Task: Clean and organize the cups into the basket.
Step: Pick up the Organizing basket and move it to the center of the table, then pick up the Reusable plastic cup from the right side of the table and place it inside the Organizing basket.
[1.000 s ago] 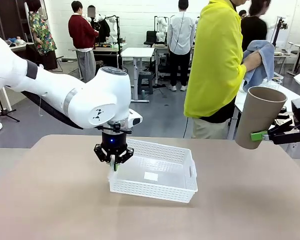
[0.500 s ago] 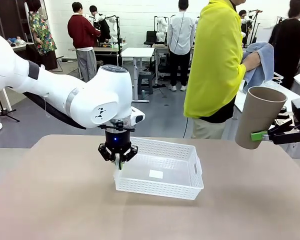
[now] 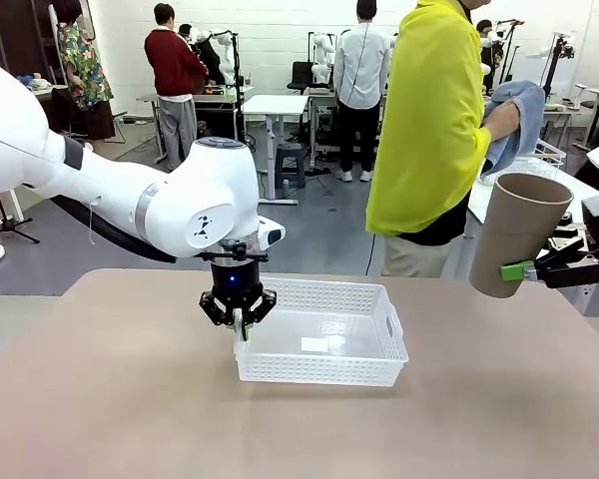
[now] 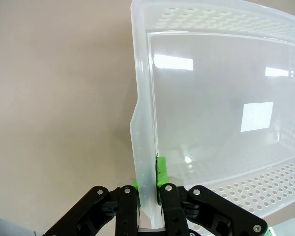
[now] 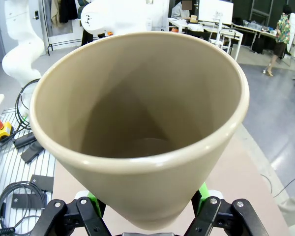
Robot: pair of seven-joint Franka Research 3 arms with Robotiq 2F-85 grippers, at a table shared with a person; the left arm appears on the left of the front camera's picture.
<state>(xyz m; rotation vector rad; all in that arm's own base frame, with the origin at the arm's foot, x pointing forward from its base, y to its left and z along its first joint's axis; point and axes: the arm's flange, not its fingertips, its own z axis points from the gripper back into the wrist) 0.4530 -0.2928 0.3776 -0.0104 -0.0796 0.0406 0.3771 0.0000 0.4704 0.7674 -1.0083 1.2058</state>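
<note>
Front view. My left jaws, lower centre-left of the frame, are clamped shut on the left end wall of the basket (image 3: 319, 371). The basket sits empty on the bench (image 3: 110, 399). My right jaws, at the right edge, are closed on the base of a brown cup (image 3: 519, 232). It is held tilted above the bench, mouth upward, well apart from the basket. Nearby a person (image 3: 429, 130) holds a blue cloth (image 3: 514, 120).

Left wrist view. The wall is pinched between my green pads (image 4: 135, 186), and the basket floor is bare.

Progress, as I judge it, is early. No cup is in the basket yet. The held cup awaits wiping and placing, and the others must follow.
</note>
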